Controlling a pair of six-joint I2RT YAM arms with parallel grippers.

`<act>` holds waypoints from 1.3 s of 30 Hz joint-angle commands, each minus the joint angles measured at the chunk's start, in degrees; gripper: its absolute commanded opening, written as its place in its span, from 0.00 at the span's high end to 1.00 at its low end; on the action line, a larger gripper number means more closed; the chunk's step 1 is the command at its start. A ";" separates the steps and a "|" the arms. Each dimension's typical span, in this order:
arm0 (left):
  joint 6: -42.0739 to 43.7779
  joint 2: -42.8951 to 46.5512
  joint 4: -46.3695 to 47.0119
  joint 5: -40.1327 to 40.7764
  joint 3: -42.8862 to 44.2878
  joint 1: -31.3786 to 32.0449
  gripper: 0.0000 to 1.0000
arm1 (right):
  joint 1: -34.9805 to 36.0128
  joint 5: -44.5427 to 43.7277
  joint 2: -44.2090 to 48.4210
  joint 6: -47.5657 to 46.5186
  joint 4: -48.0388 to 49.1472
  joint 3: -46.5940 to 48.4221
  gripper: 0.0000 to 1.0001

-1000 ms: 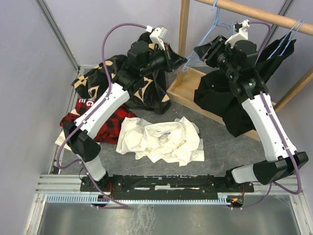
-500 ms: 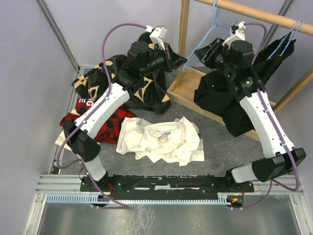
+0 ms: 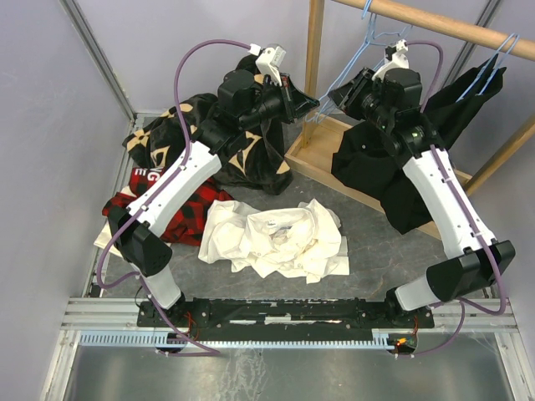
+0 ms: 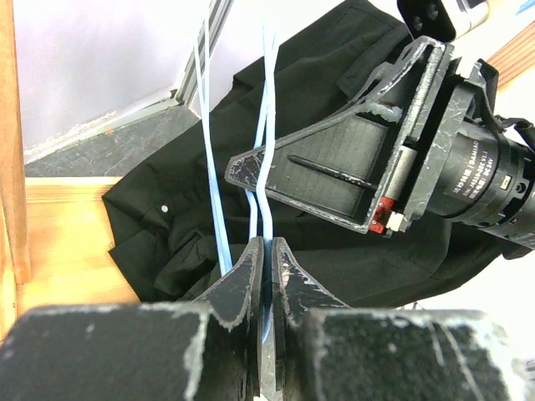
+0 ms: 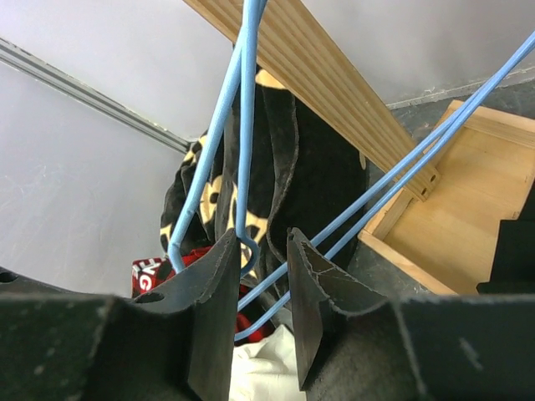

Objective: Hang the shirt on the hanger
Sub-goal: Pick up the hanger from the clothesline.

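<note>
In the top external view, the shirt (image 3: 276, 238) lies crumpled on the table (image 3: 376, 225), between the two arm bases and well apart from the hanger (image 3: 349, 63). The hanger hangs by its hook from the wooden rod (image 3: 435, 21) of the rack. Both arms reach up to its lower end: the left gripper (image 3: 312, 102) from the left, the right gripper (image 3: 334, 95) from the right, their tips close together. A red plaid shirt (image 3: 180, 213) and a black garment with tan marks (image 3: 192, 142) lie at the left; a black garment (image 3: 384, 167) hangs over the wooden tray (image 3: 322, 146).

In the left wrist view, the left gripper (image 4: 266, 248) is clenched on one light-blue wire of the hanger (image 4: 268, 125), jaws pressed tight with the wire pinched between them. Just above, the right gripper (image 4: 249, 173) has its tip at the same wires.

In the right wrist view, the right gripper (image 5: 261, 240) is closing: its jaws stand partly apart, straddling the wires of the hanger (image 5: 244, 125) without pinching them. A corner of the shirt (image 5: 259, 368) shows below, far beneath the hanger
</note>
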State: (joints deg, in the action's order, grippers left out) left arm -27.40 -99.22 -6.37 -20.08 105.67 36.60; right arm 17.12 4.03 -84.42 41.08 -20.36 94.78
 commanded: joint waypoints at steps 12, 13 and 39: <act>-0.73 0.52 0.68 -0.50 1.65 -0.21 0.91 | -0.29 0.80 0.92 -2.01 2.19 2.90 0.87; -0.73 0.46 0.67 -0.45 1.71 -0.21 0.91 | -0.33 0.80 1.19 -1.93 2.25 2.87 0.89; -0.48 0.18 -5.16 18.69 5.75 -0.77 0.97 | -6.11 5.48 2.79 1.27 -1.18 8.43 1.00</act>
State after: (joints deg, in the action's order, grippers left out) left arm -27.38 -99.22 -10.74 -7.46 107.37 36.34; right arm 12.21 7.79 -83.83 41.41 -22.09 99.63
